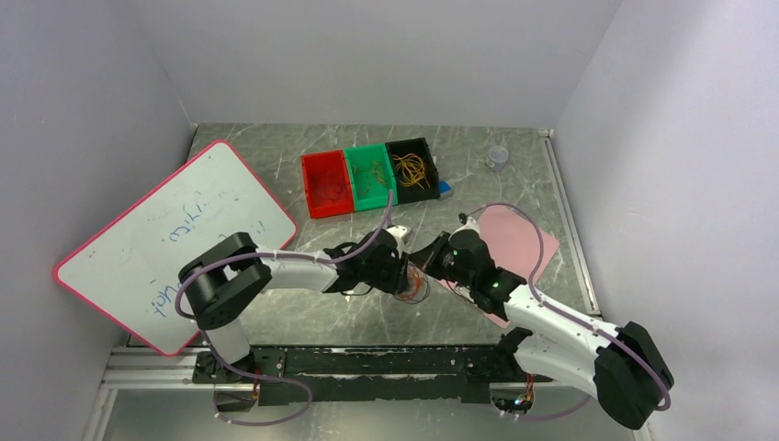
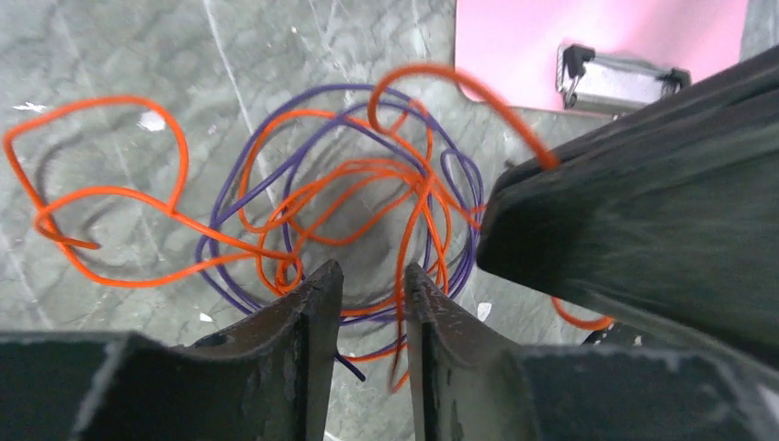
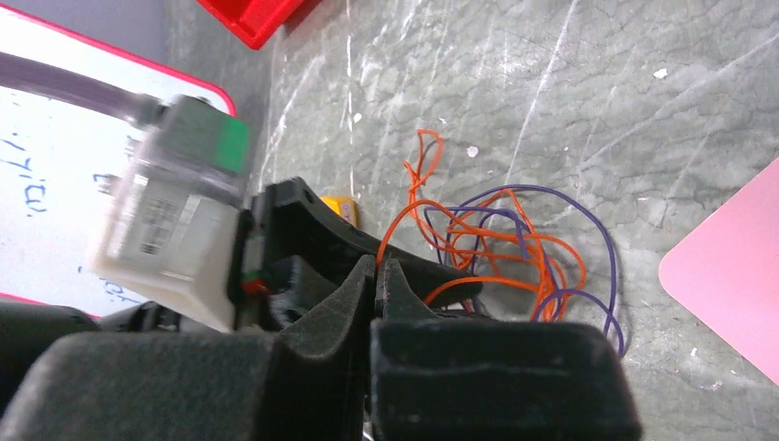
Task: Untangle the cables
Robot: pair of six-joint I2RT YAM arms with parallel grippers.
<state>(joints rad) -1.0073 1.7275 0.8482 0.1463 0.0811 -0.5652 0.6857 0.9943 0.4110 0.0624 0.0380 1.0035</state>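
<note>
The tangle of cables (image 2: pixel 367 197), orange and purple, lies on the grey table (image 2: pixel 110 55) between both claws. The right claw (image 3: pixel 378 266) is shut tight and seems to pinch an orange wire (image 2: pixel 459 84). The left claw (image 2: pixel 372 273) has its jaws a little apart over the tangle. It should grab just one wire, then pull slowly sideways.

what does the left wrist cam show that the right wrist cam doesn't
Only the left wrist view shows the metal clip on the pink clipboard and the gap between the left hand's fingers. Only the right wrist view shows the whiteboard, a red bin corner and the right hand's fingertips pressed together. Both show the orange and purple cables, the clipboard and the grey table.
</note>
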